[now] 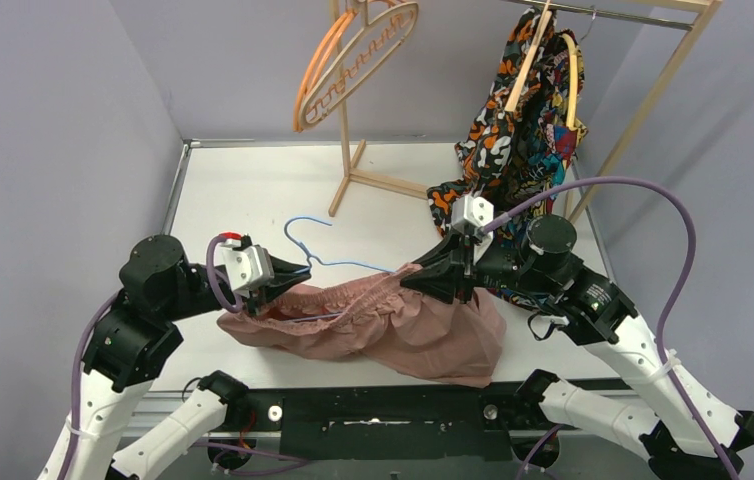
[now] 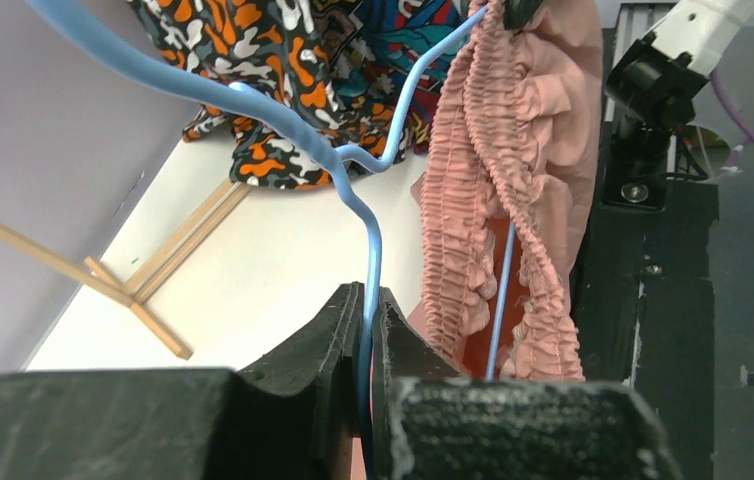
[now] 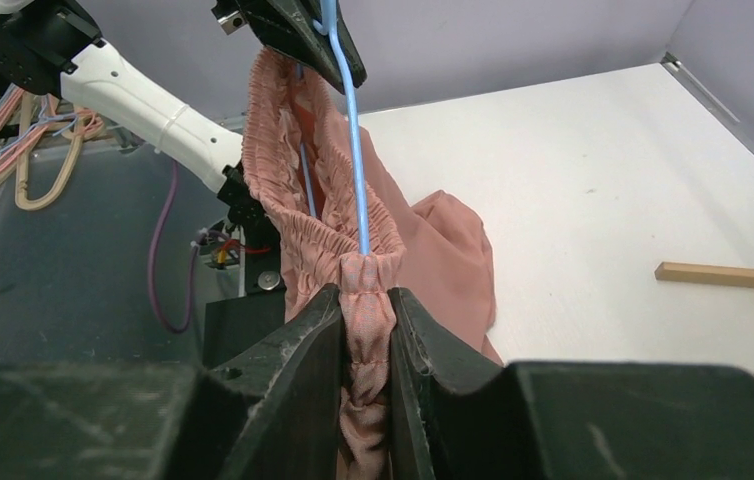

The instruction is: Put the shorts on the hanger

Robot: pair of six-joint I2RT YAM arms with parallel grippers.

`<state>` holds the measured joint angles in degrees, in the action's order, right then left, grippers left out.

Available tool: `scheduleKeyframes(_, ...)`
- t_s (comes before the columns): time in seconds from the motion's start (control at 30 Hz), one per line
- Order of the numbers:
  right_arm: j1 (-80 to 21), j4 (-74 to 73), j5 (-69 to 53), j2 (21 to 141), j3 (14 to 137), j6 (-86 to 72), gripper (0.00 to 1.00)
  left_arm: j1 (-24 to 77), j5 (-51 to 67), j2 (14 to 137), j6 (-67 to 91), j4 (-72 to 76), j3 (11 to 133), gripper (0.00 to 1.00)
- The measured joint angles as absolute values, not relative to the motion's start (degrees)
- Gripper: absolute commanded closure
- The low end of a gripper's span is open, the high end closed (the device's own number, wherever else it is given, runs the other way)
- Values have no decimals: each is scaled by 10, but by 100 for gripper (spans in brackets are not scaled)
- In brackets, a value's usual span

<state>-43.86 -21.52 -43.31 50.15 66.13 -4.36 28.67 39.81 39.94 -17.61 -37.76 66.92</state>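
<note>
The shorts (image 1: 383, 322) are soft dusty-pink cloth with a tightly gathered, ribbed elastic waistband. They sag in a crumpled swag across the lower middle of the top view, stretched between the two arms, with their loose lower cloth resting on the smooth white table (image 1: 243, 190). The hanger (image 1: 305, 230) is a thin light-blue wire bent into a small hook and a slim triangle. It runs along the waistband with its hook toward the upper left, and one wire passes inside the waist opening. The left gripper (image 2: 368, 305) has rough, matte black fingers pinched tight on the wire just below a kink, at the left end of the waistband. The right gripper (image 3: 365, 300) has its jaws narrow, squeezing a bunched fold of waistband where the blue wire disappears into the cloth. At the upper right a black, orange and blue patterned garment (image 1: 523, 120) hangs on a pale wooden rack (image 1: 345, 150). A thick orange plastic hanger (image 1: 311, 85) hangs at the upper middle.
</note>
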Motion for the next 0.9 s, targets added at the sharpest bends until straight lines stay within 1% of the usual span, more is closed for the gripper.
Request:
scheduleKeyframes(0.2,-438,-232,-407,490,661,-37,77,287,369,388,-187,-405,674,100)
scheduleKeyframes(0.3,-438,-232,-398,486,661,-39,64,287,362,383,-187,-409,674,100)
scheduleKeyframes(0.37,-438,-229,-394,485,661,-43,58,287,356,383,-187,-412,674,100)
scheduleKeyframes(0.5,-438,-223,-393,486,662,-53,43,286,346,383,-185,-420,673,100)
scheduleKeyframes(0.73,-438,-210,-409,528,689,-60,30,284,347,384,-172,-418,672,100)
scheduleKeyframes(0.9,-441,-215,-420,579,723,-37,28,284,362,392,-167,-414,672,100)
